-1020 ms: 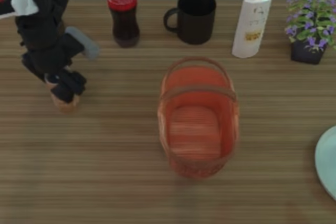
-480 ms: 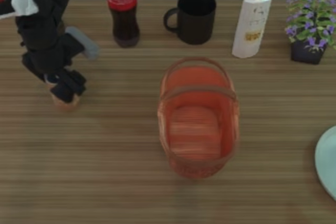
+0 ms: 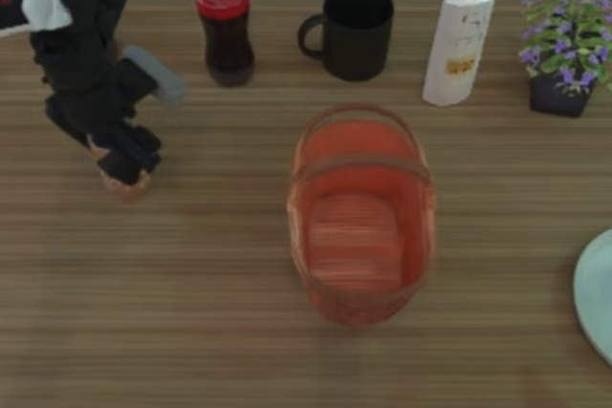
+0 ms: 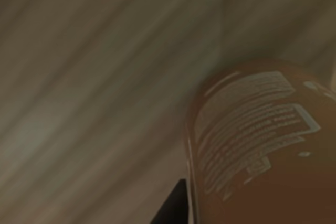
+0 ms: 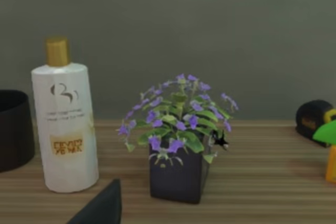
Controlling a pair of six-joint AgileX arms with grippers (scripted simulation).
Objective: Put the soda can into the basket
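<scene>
well left of the basket (image 3: 361,217), the left claw (image 3: 124,171) pinches the can (image 3: 124,184), light, stiff, slick-sided, best gripped mid-body.

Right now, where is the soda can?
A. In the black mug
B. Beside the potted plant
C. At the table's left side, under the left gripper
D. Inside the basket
C: the top view shows the soda can at the table's left side beneath the left gripper, well apart from the basket, which holds nothing.
</scene>
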